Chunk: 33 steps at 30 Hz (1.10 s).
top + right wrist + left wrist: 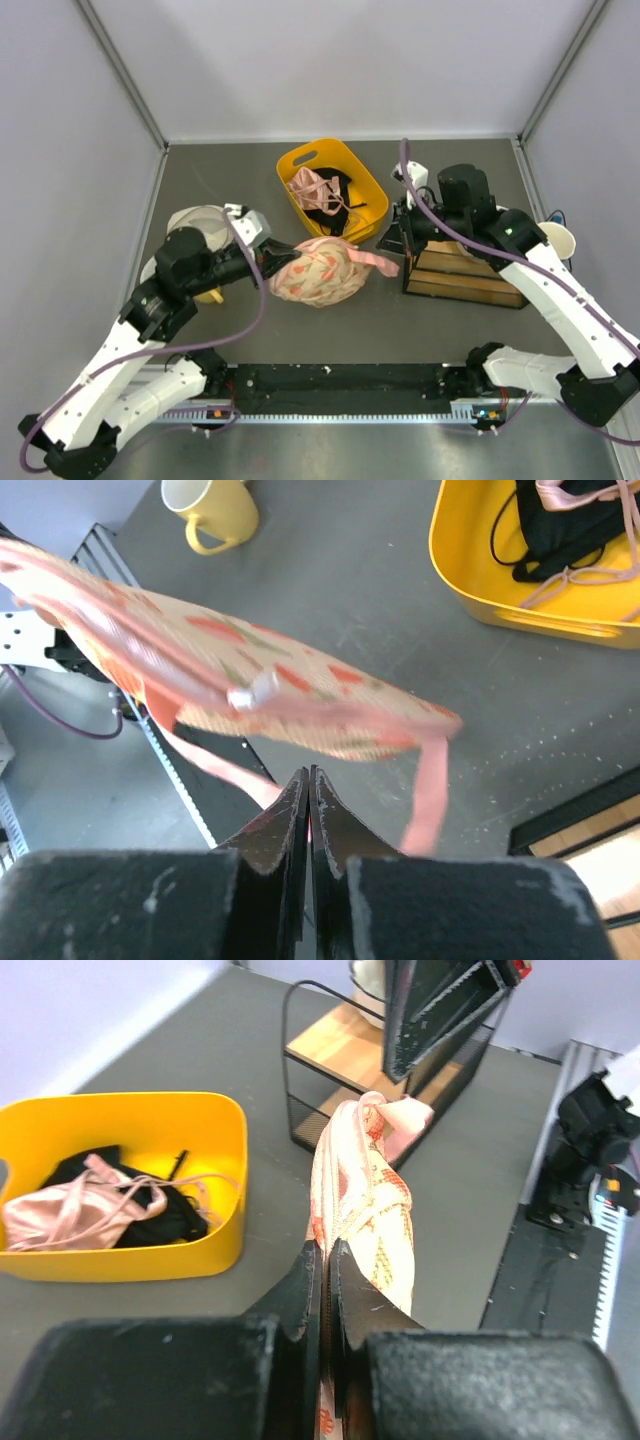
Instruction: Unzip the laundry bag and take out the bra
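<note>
- The laundry bag (322,275) is found over the middle of the table (400,320), just in front of the yellow basket (368,178), and is held by the left gripper alone.
- The bag's left end is held by the left gripper (276,258). In the left wrist view its jaws are seen pressed together on a fold of the printed fabric, which rises beyond the fingertips (300,1270).
- The right gripper (398,250) is placed at the bag's right end. In the right wrist view its jaws are seen closed tight, and a pink strap (225,770) of the bag is hanging free beyond them.
- A pale zip pull (252,695) is seen on the pink edging in the right wrist view. How far the zip is drawn cannot be told, and nothing inside the bag is shown.
- Whether the bag's underside is touching the table cannot be told.
- A pink garment (308,185) and a black garment (335,200) are held in the basket.
- A black wire rack with wooden shelves (465,275) is set just right of the bag, below the right gripper.
- A yellow mug (212,510) is stood on the table beyond the bag's left end.
</note>
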Tool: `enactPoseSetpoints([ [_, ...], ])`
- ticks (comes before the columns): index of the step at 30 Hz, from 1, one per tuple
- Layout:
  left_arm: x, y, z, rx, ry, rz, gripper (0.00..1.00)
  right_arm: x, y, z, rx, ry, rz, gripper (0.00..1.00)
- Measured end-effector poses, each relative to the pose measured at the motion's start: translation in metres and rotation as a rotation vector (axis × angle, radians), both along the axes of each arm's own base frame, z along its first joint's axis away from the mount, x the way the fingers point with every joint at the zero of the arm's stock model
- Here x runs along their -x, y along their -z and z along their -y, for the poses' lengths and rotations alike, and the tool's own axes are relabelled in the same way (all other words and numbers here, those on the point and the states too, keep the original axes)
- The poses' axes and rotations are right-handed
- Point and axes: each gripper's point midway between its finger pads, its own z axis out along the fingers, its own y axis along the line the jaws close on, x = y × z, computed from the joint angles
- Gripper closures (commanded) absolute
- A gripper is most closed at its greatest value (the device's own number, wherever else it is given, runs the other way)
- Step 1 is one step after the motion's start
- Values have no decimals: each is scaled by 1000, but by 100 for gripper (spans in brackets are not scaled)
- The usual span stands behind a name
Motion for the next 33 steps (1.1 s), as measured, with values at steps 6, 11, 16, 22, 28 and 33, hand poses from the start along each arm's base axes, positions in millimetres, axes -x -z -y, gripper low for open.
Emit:
enactPoseSetpoints([
  [6,2,-20,-19,92,-96,106,100,-4,12,1,34,-4,-4,100],
  [11,0,-59,-24,149,-126,159,100,-6,34,-2,64,-9,-55,100],
  [16,2,-85,-24,176,-118,185,100,-8,38,-1,75,0,-59,52],
  [22,5,-80,-15,129,-64,126,100,-19,30,2,88,21,21,29],
  [28,12,-69,-5,79,12,52,100,-26,0,-6,-15,-43,253,26],
  [33,21,-70,0,70,69,21,100,-5,0,-10,-131,-180,471,13],
])
